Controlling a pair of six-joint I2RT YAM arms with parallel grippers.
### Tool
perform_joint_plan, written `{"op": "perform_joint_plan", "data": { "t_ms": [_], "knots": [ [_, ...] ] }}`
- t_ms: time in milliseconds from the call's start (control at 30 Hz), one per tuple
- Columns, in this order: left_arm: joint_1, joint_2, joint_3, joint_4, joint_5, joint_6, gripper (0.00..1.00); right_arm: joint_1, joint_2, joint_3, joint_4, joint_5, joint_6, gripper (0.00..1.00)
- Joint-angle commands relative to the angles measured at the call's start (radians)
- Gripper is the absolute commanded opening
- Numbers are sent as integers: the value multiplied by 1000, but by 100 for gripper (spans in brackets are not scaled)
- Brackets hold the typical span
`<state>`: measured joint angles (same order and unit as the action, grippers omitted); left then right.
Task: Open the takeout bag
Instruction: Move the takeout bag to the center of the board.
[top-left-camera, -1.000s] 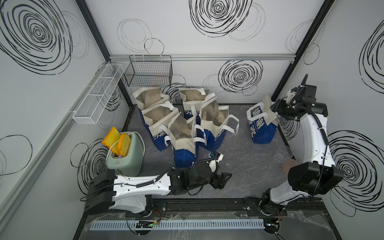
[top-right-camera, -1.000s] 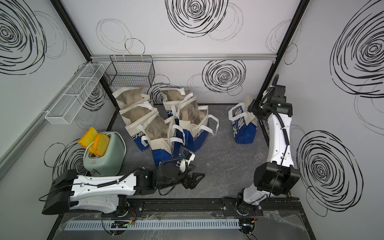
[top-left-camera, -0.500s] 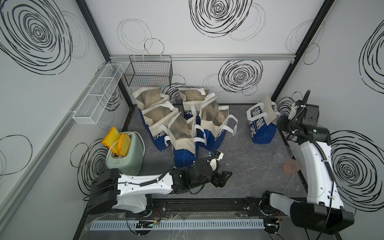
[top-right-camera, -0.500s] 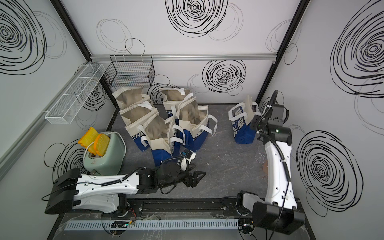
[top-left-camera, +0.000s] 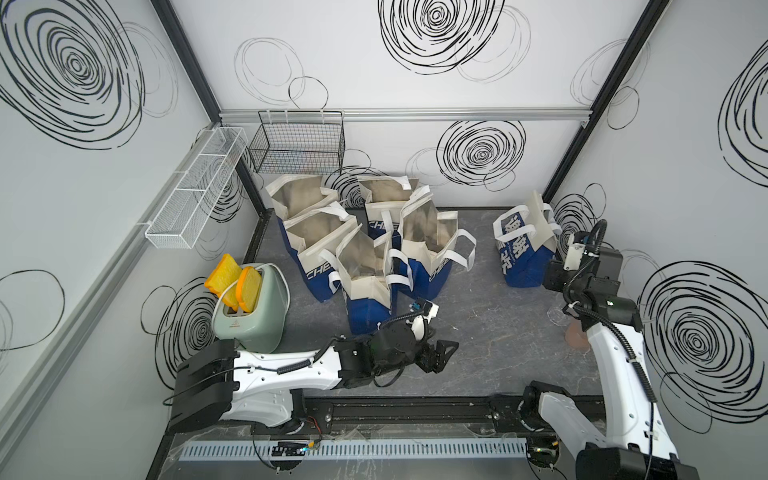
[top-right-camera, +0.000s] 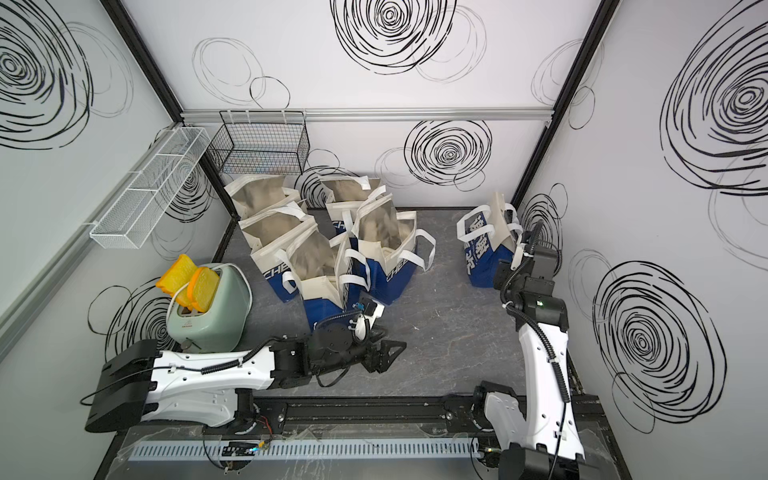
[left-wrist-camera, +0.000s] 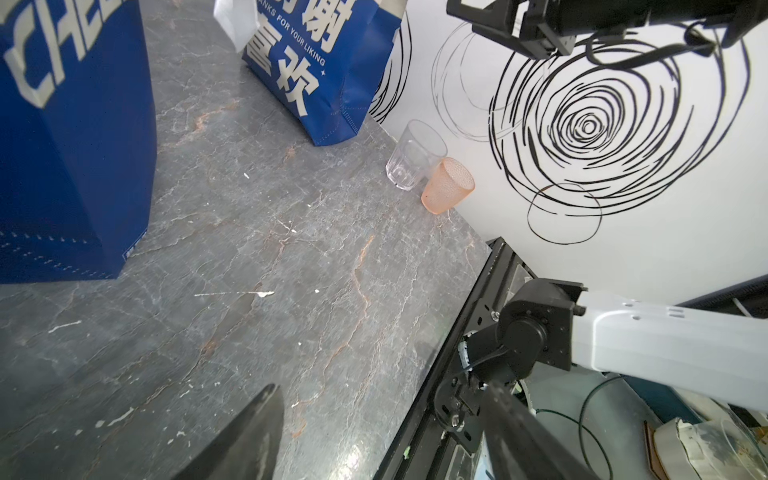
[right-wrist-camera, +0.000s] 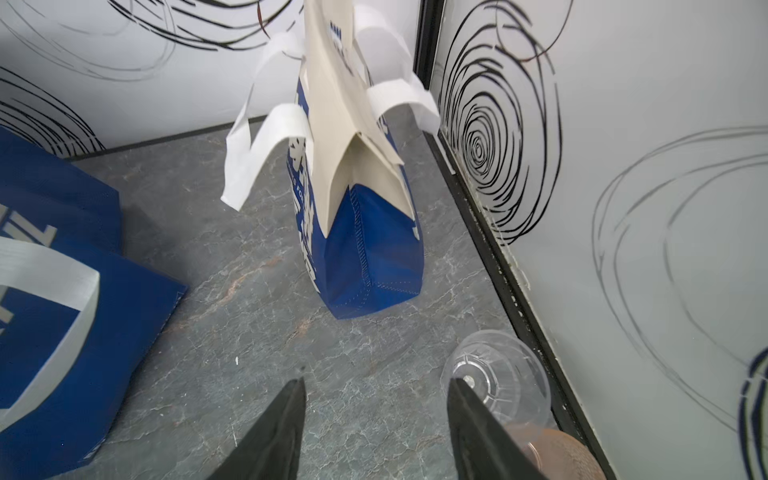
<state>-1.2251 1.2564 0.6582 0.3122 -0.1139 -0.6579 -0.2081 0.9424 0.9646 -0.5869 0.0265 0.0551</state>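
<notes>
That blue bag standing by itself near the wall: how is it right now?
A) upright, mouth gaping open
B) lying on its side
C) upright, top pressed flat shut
C: the lone bag stands upright, its cream top folded flat together, unlike the open bags clustered nearby.

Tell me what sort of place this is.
Probably a robot test cell, not a real kitchen. The panel walls are scribbled with black swirls. A left arm and a right arm sit on a black rail, with a toaster and takeout bags as props.
</notes>
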Motion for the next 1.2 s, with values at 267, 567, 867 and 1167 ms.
{"op": "perform_joint_plan", "data": {
  "t_ms": [267, 567, 867, 1167],
  "knots": [
    [15, 45, -45, 212, 69, -40, 79, -73, 171, 54, 131, -24, -38, 55],
    [9, 74, -52, 263, 115, -28, 79, -105, 228, 51, 162, -101, -111, 51],
    [-3, 94, -68, 296, 138, -12, 79, -85, 233, 38, 186, -102, -164, 52],
    [-24, 96, -73, 295, 127, -14, 79, -92, 295, 65, 242, -69, -162, 52]
  ]
}}
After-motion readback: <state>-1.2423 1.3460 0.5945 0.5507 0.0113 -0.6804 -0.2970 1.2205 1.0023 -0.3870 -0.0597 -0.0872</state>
